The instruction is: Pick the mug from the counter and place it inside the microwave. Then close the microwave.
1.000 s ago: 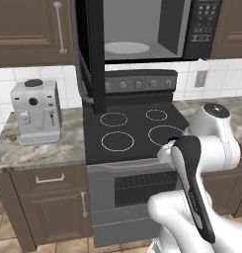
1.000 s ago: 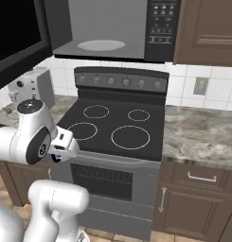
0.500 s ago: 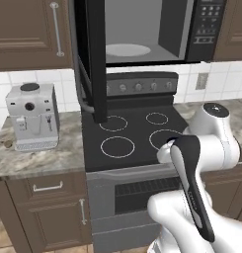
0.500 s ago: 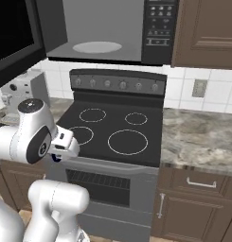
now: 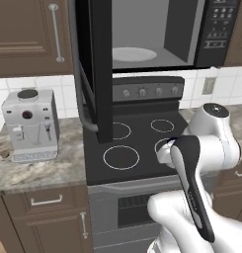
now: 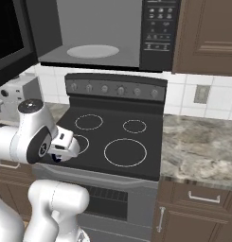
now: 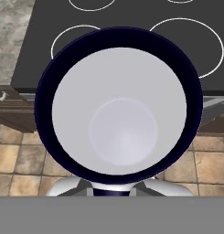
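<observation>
Close under the hand camera, we hold the mug (image 7: 119,107) in our gripper (image 6: 55,157), the fingers clamped tight on it. We look straight down into its pale inside, ringed by the dark navy rim. It hangs over the front edge of the black stovetop (image 7: 35,41), with the tan floor tiles (image 7: 15,162) showing below it and two white burner rings (image 7: 195,34) behind its rim. In the right base view the gripper sits low at the left, in front of the stove's front edge; the mug itself is too small there to make out. Above the stove the microwave (image 5: 157,34) stands open, its dark door (image 5: 95,69) swung out to the left and the white turntable (image 5: 134,53) bare inside the grey cavity. Left of the stove the granite counter (image 5: 63,168) carries a silver coffee machine (image 5: 29,125), well apart from us. More granite runs to the right of the stove in the right base view.
</observation>
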